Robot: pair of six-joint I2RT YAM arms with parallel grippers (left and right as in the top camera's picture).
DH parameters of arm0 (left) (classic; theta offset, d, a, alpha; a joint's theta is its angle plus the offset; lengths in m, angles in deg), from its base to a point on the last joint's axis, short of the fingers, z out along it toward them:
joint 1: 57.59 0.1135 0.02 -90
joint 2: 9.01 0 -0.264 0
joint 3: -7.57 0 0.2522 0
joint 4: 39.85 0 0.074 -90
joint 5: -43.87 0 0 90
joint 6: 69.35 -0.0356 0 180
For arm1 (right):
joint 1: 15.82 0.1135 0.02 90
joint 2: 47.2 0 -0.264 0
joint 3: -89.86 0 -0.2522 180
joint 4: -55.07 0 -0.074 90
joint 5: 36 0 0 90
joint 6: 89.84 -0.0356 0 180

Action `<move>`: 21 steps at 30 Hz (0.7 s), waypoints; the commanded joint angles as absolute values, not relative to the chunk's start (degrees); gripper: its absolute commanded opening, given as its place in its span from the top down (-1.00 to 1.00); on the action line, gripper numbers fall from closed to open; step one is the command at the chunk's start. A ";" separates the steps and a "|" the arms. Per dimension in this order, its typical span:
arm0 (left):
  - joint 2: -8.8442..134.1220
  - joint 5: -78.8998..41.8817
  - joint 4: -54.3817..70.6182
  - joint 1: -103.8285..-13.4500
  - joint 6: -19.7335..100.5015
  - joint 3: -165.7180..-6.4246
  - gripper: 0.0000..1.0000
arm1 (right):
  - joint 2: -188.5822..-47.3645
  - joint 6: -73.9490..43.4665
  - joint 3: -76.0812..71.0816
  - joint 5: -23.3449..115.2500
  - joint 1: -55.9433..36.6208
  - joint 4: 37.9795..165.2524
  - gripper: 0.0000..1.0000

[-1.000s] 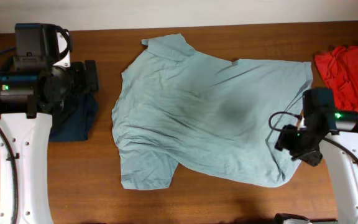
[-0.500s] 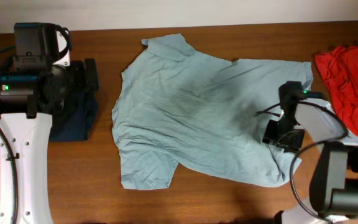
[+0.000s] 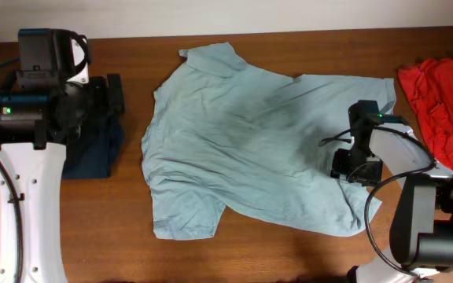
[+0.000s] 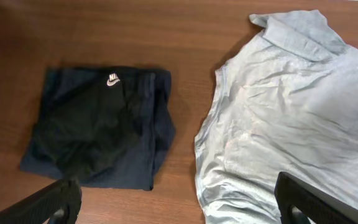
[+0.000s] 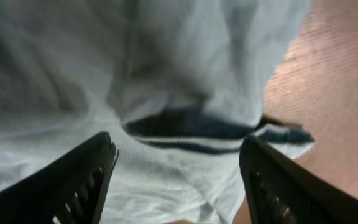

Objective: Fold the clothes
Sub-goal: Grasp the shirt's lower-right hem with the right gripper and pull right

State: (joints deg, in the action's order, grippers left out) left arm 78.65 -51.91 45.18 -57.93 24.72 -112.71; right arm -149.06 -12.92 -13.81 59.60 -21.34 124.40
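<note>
1. The navy garment (image 4: 98,124) looks folded, ahead-left of the wide-open, empty left end effector (image 4: 176,186).
2. The T-shirt (image 3: 250,141) lies spread and unfolded beneath the right end effector (image 5: 176,149), whose jaws stand apart, clamping nothing.
3. The red garment (image 3: 443,102), to that end effector's right, lies crumpled.

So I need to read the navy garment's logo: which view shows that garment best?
Left wrist: the navy garment lies whole and unobstructed, logo visible. Overhead shows only part, under the left arm; right wrist shows none.
</note>
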 commanded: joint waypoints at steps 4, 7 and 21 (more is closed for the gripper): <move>78.76 -51.27 45.20 -57.80 24.00 -113.11 -0.98 | -149.22 -10.63 -16.76 57.13 -21.04 122.78 -0.31; 78.76 -51.25 45.24 -57.80 24.00 -113.11 -0.98 | -149.22 -10.78 -17.92 56.02 -21.04 121.45 -0.09; 78.76 -51.27 45.46 -57.80 24.00 -113.11 -0.98 | -142.90 -29.95 -15.91 71.23 -22.83 132.53 0.92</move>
